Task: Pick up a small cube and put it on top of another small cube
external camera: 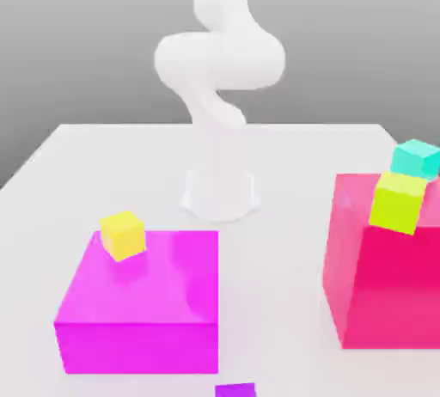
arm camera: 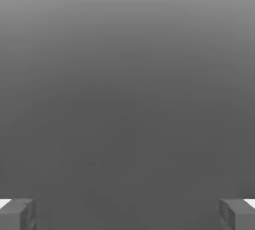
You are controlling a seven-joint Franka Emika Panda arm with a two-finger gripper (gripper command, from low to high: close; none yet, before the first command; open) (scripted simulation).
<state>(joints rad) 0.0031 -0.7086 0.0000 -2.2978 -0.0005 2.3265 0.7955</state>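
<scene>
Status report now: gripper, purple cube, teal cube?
Gripper open, holding nothing. Purple cube on table, untouched. Teal cube behind lime cube at the pink block.

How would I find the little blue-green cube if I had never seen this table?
Look for the big pink-red block at the exterior view's right. Two little cubes sit up at its far top corner. The teal cube is the farther one, behind the lime-green cube; its blue-green colour sets it apart from that one and from the yellow cube.
</scene>
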